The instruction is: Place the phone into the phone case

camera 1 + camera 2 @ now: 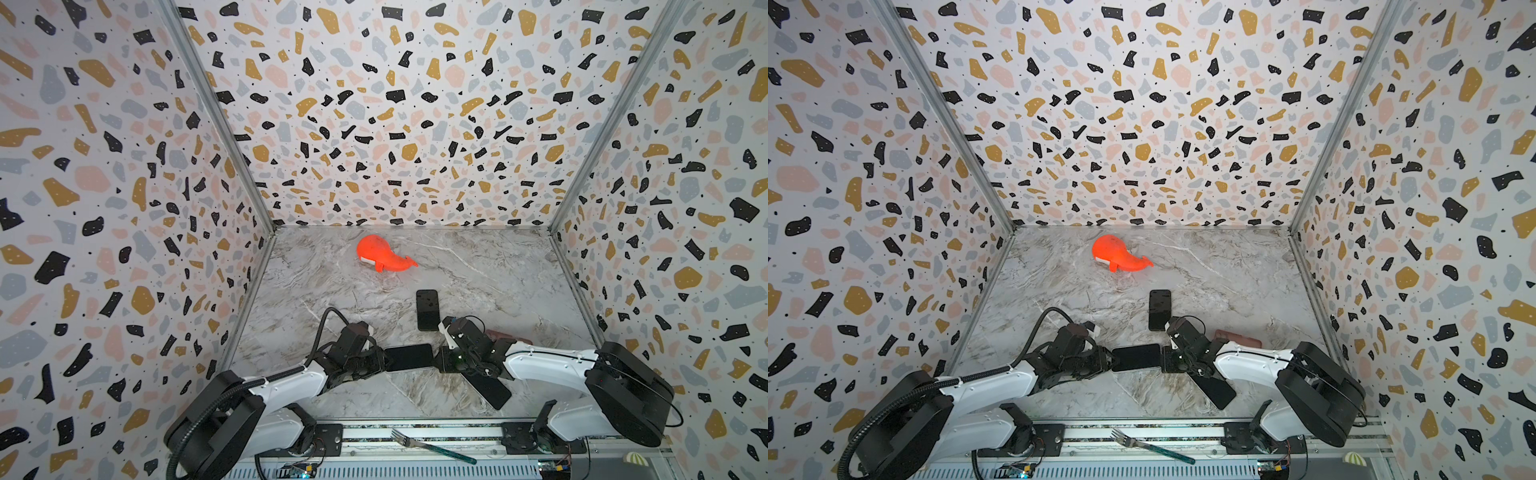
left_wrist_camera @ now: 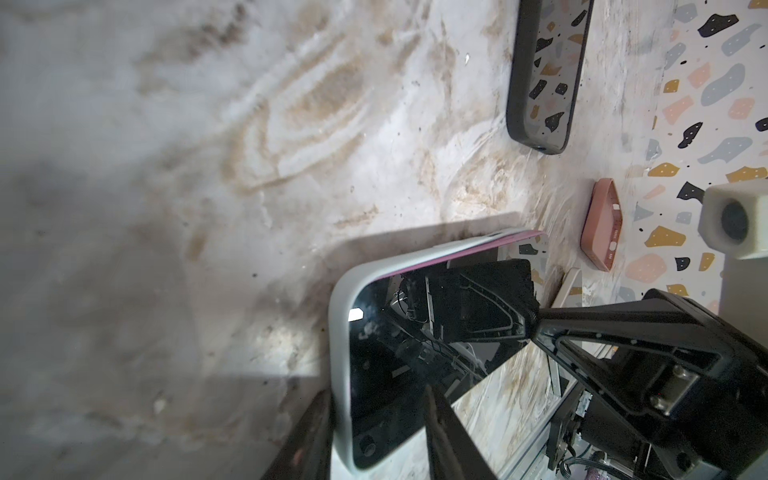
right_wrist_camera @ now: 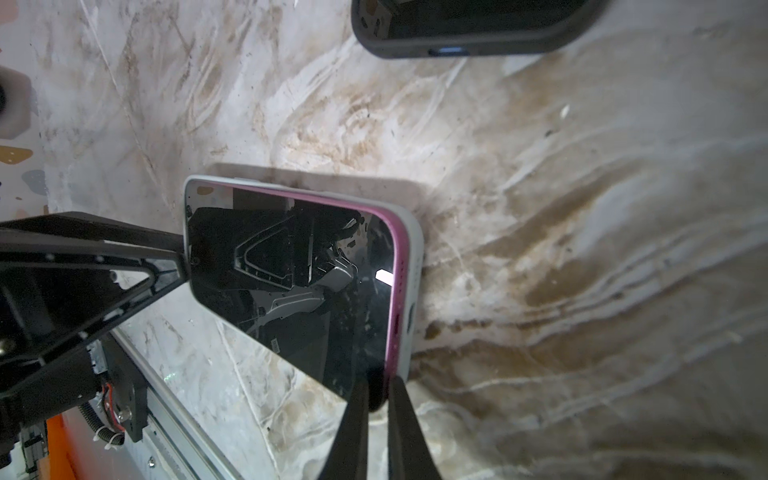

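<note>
Bright, even light from above; top views bow at edges. Wrist views: near marble tabletop [image 2: 104, 311] blurred, soft shadow beside phone [image 3: 291, 299], its glass mirror-dark with one small glare spot.

Phone [image 1: 409, 357] surroundings.
Ends: left gripper [image 1: 384, 362], right gripper [image 1: 436, 360].
Behind: black phone [image 1: 428, 309], near.
Right-behind: pink case [image 1: 509, 336].
Right-front: dark slab [image 1: 492, 388].
Far behind: whale [image 1: 384, 259].
Left-behind, front: bare table [image 1: 311, 286].

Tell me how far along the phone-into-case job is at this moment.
Done: the pink-edged black-screened phone lies in the light grey phone case, with one end seated. In hand: the left gripper clamps the case at one short end, and the right gripper pinches the phone's other end. Left: the pink edge shows above the case lip there, so that end probably needs pressing down.
</note>
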Robot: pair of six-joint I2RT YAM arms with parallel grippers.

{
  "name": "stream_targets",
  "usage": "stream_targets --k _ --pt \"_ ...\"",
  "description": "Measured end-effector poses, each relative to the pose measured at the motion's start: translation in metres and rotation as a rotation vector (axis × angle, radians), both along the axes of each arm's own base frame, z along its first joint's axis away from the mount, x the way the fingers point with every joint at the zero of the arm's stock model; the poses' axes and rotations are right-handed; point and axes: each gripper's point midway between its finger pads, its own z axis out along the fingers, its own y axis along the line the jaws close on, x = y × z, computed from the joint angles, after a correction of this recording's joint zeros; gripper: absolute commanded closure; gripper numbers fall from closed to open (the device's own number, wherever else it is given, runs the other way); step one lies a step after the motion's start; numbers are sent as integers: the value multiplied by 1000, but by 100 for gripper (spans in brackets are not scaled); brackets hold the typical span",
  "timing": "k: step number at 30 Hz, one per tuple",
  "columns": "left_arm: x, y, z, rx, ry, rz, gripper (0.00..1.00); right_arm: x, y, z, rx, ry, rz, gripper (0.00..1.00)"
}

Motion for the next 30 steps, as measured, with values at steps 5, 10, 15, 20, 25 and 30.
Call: stream_targets --k 5,10,15,20,25,30 --pt "5 2 0 13 -20 20 61 1 3 0 -10 -5 -1 91" --pt "7 3 0 20 -29 25 61 2 4 3 -18 -18 0 90" --pt "7 4 0 23 -40 11 60 1 4 6 -47 -43 30 80" --pt "1 2 1 12 -32 -27 58 -2 4 20 -39 -86 79 72" --pt "-7 3 3 13 -19 -55 54 20 18 58 21 -206 112 66" --pt "-15 6 4 11 -15 -77 49 36 23 70 19 -278 168 59"
